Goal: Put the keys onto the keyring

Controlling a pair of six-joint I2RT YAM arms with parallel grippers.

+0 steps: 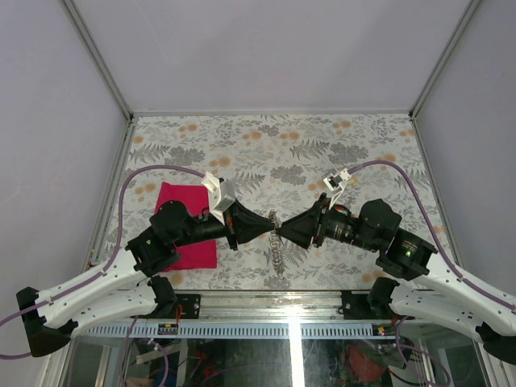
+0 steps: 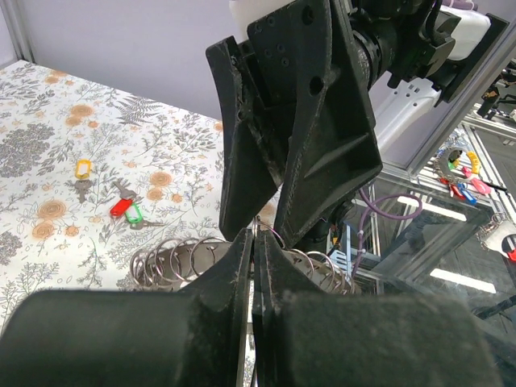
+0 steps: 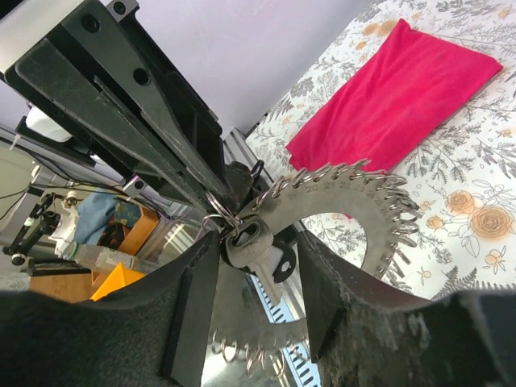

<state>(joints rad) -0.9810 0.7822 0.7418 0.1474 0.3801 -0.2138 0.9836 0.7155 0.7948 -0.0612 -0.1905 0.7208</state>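
Left gripper point(image 2: 254, 242) clamps the keyring point(image 2: 173, 262); right gripper point(image 3: 258, 270), parted, flanks one apparently threaded dark key point(image 3: 244, 235); coloured keys point(image 2: 119, 207) lie unthreaded on the bench point(image 2: 48, 129).

We see a table cover point(image 1: 266, 145) printed with grey ferns and orange blossoms on white. The cloth point(image 1: 187, 234) is plain magenta. Key heads vary: a yellow key point(image 2: 82, 168), a red key point(image 2: 119, 207), a green key point(image 2: 134, 214) and a dark grey key point(image 3: 246, 239). The keyring point(image 2: 173, 260) is silver. The left gripper point(image 1: 270, 228) and right gripper point(image 1: 284, 232) are black, and the cable point(image 1: 157, 168) is purple.
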